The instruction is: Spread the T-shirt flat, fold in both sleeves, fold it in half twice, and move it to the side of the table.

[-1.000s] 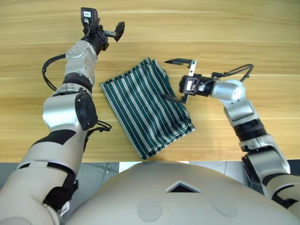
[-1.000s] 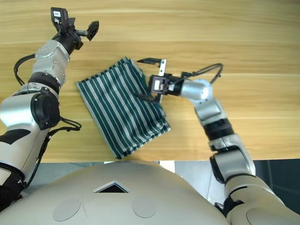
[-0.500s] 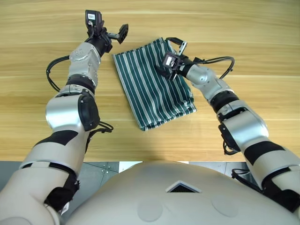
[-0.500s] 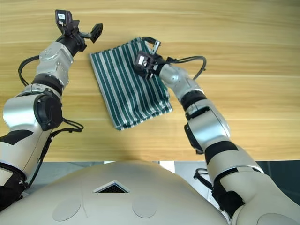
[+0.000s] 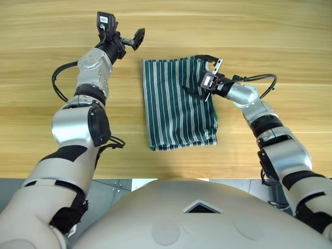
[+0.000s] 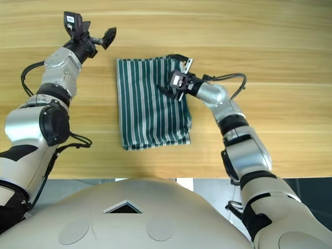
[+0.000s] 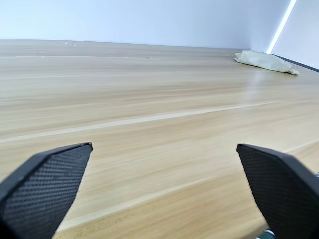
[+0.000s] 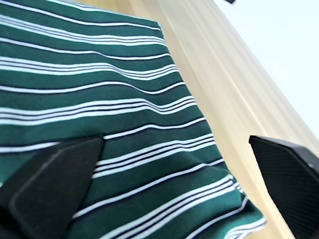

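Filling most of the head views, the pale wooden table (image 5: 270, 31) carries the T-shirt (image 5: 176, 109), which lies folded into a neat upright rectangle of dark green with thin white stripes. It sits near the middle of the table, closer to the robot's edge than to the far one. Its long sides run away from the robot and its stripes run the same way.

The right arm comes in from the right, and the right gripper (image 8: 175, 140) sits at the shirt's far right corner with its fingers spread wide. One finger (image 8: 50, 179) lies over the striped cloth. The other (image 8: 289, 164) stands past the shirt's edge, above bare wood. Whether the near finger presses on the fabric cannot be told. This gripper and its wrist cover a small part of that corner in the head views.

The left arm stretches forward on the left. The left gripper (image 7: 164, 147) is over bare table beyond the shirt's far left corner, apart from the cloth. Its two fingers are held far apart with nothing between them.

The left wrist view looks along the tabletop to a light wall (image 7: 149, 20) and takes in a crumpled pale cloth (image 7: 266, 62) lying far off on the wood. The right wrist view gives the shirt close up, with soft ripples in the fabric and the layered hem at its corner. A black cable (image 5: 57, 83) loops beside the left forearm.
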You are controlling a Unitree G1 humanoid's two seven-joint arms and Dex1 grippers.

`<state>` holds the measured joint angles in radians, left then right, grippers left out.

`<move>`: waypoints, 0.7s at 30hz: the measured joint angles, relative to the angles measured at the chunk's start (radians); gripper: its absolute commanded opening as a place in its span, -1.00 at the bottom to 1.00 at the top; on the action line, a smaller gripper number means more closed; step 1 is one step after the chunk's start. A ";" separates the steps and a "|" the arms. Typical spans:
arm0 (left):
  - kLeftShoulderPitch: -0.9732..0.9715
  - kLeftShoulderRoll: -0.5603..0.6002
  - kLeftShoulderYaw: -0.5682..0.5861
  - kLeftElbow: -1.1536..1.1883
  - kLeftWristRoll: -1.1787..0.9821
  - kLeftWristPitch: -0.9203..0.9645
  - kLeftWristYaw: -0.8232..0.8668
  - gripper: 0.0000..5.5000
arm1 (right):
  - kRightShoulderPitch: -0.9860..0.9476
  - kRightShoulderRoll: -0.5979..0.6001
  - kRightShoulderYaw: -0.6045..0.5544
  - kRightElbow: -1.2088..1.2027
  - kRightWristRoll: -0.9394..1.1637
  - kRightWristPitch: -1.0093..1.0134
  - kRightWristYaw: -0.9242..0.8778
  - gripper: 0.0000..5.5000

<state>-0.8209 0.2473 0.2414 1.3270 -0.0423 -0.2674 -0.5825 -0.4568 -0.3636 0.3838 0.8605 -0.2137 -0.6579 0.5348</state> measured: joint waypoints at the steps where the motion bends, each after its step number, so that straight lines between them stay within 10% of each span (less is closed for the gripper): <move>1: 0.001 0.000 -0.003 0.000 0.001 -0.005 -0.003 0.95 | 0.011 -0.006 -0.005 -0.019 0.003 0.006 0.011 0.96; 12: 0.101 0.007 -0.023 -0.121 -0.100 -0.210 -0.497 0.95 | 0.084 -0.053 -0.166 -0.277 0.096 0.089 -0.011 0.96; 21: 0.196 0.024 -0.038 -0.231 -0.161 -0.256 -0.692 0.95 | 0.436 -0.282 -0.175 -0.646 0.328 0.182 0.377 0.96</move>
<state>-0.6253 0.2717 0.2031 1.0963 -0.2028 -0.5234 -1.2746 -0.0205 -0.6458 0.2089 0.2148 0.1146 -0.4758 0.9119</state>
